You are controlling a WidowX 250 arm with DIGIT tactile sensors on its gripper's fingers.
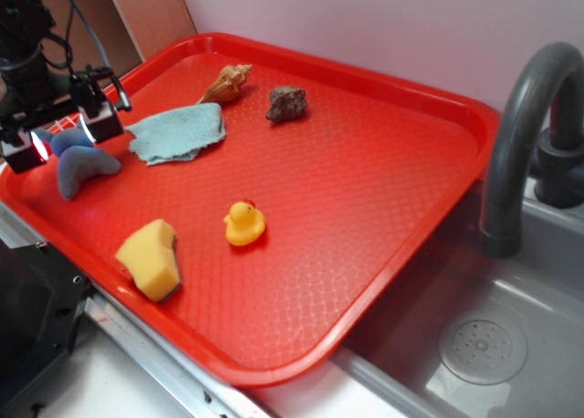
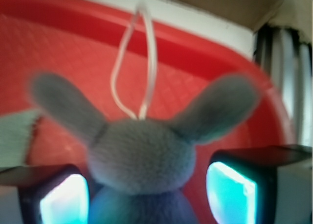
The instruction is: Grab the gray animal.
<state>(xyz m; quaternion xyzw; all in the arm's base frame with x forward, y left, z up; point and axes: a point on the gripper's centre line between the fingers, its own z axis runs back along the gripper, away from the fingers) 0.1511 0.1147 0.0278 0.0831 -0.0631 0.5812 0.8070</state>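
Gripper point(image 1: 62, 142) pads straddled the gray animal point(image 1: 82, 167) at the red tray's point(image 1: 383, 254) far-left edge; contact could not be told. The wrist view showed its ears and white string loop point(image 2: 134, 62).

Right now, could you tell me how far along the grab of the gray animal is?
Done: the gripper has reached the gray animal at the red tray's left end. In hand: its fingers flank the toy's head with small gaps, so not clamped. Left: closing and lifting; the toy's body lies on the tray.
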